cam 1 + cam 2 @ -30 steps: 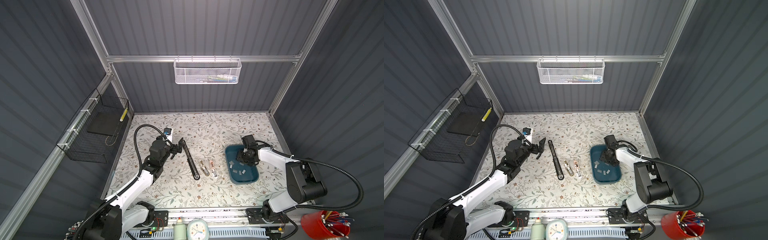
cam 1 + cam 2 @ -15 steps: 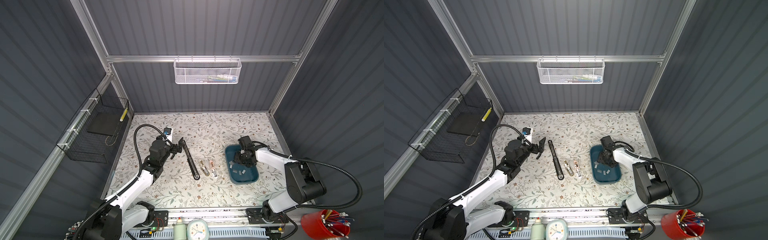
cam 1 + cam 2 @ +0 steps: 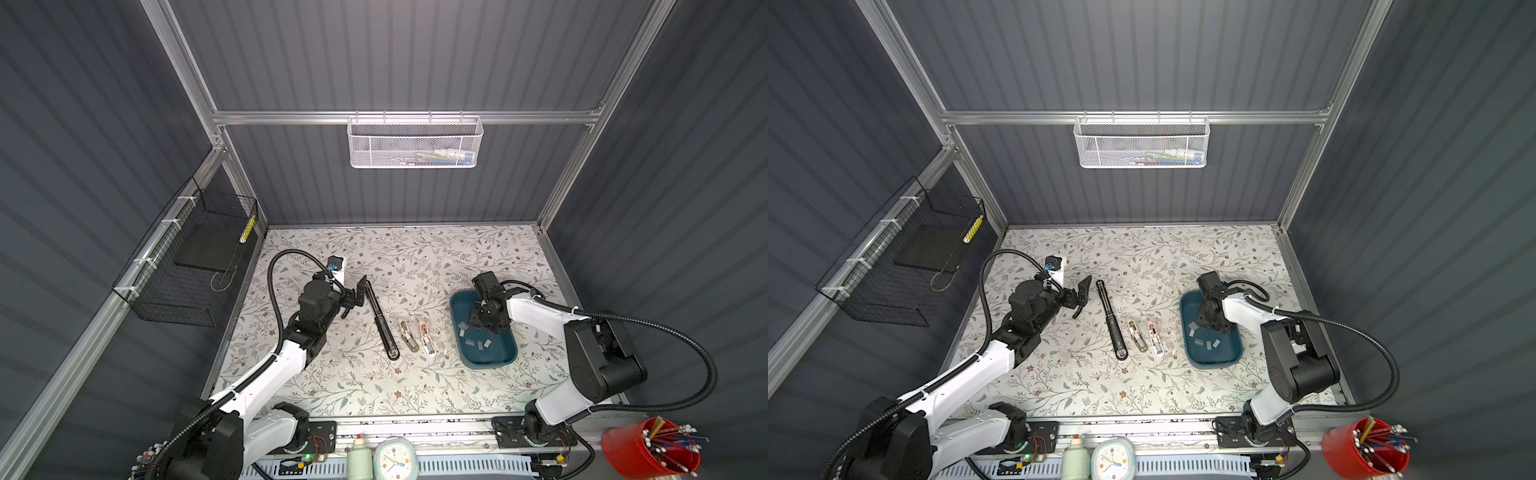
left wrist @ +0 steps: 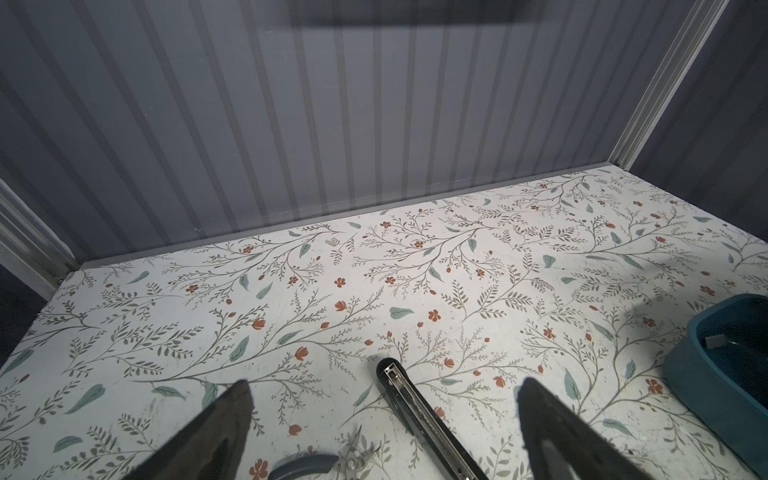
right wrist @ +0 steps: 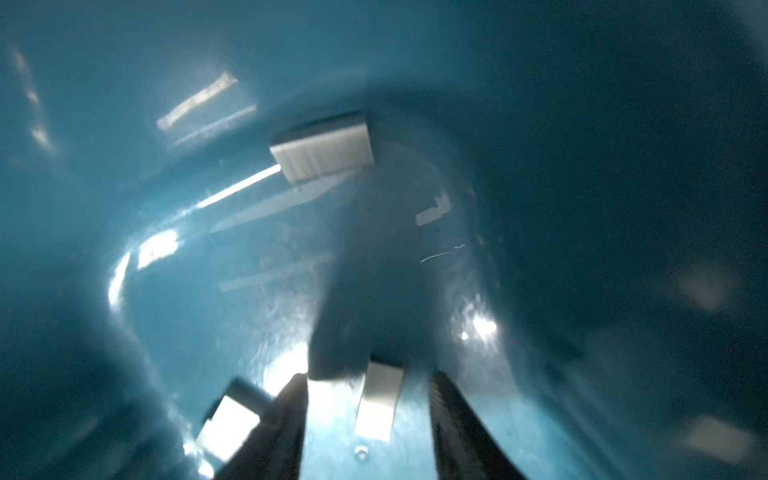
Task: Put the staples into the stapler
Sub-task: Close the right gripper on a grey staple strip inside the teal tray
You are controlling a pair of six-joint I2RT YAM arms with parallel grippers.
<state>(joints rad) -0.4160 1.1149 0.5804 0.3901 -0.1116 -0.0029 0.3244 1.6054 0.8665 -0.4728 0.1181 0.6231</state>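
Several grey staples (image 3: 471,342) lie in the blue tray (image 3: 505,360) at the right. My right gripper (image 5: 368,399) reaches down into the tray (image 3: 1233,357). It is open, its fingers (image 5: 446,399) standing either side of one staples strip (image 5: 380,401) without touching it. Other strips (image 5: 324,151) lie further along the tray floor. A long black stapler (image 3: 382,326) lies opened flat mid-table. My left gripper (image 4: 384,388) is wide open over its far end (image 4: 392,374). In both top views the left gripper (image 3: 357,296) sits beside that end.
Two small opened staplers (image 3: 409,335) (image 3: 428,340) lie between the black stapler and the tray. A grey-handled metal tool (image 4: 307,465) lies under the left gripper. A black wire basket (image 3: 187,270) hangs on the left wall. A red pencil cup (image 3: 650,453) stands at the front right.
My right gripper has moved only slightly within the tray, over a strip. The left arm has not moved.
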